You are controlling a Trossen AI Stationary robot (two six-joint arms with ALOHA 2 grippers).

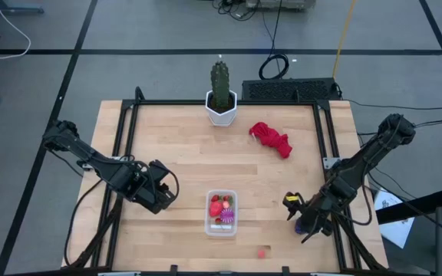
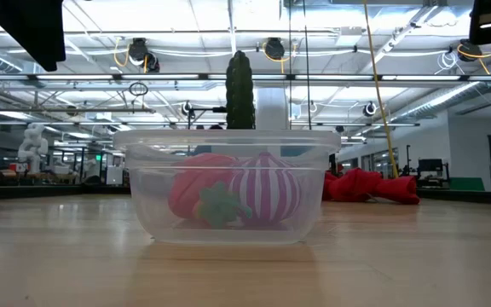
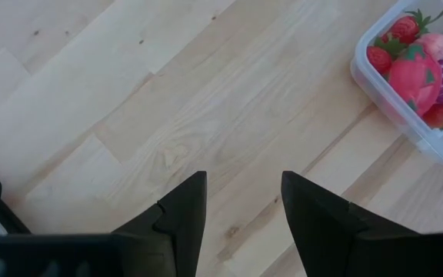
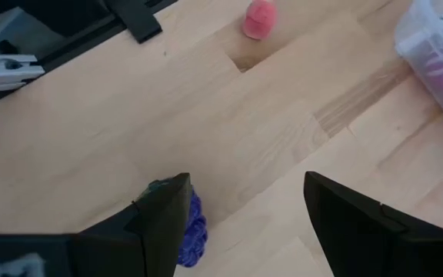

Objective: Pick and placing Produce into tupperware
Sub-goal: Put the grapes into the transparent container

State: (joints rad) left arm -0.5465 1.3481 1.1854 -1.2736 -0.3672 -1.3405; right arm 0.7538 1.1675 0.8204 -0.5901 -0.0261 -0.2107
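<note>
High view, table edges: the wooden table (image 1: 175, 146) is ringed by a dark frame; a keyboard (image 1: 290, 90) lies at its far edge.
Open room: bare wood spreads between the tupperware (image 1: 221, 212) and each arm, and across the table's middle.
Tupperware: near the front edge, roughly centred, holding red strawberries (image 3: 402, 31), a larger red piece (image 3: 414, 73) and a magenta striped piece (image 2: 265, 189).
Loose produce: a small pink piece (image 1: 262, 251) lies by the front edge, right of the tupperware and apart from it.
Grape bunch: dark purple grape bunch (image 4: 191, 231) sits just beside one finger of the right gripper, mostly hidden by it; whether they touch cannot be told.
Right gripper (image 4: 244, 215): at the front right corner, fingers spread wide, grasping nothing.
Left gripper (image 3: 241, 208): left of the tupperware, released, over bare wood.
Around: green cactus (image 1: 219, 83) in a white pot (image 1: 221, 112) at the far edge; red cloth (image 1: 272, 138) far right of centre, well apart from the tupperware.
Low view: both arms are cut off at the top corners.
</note>
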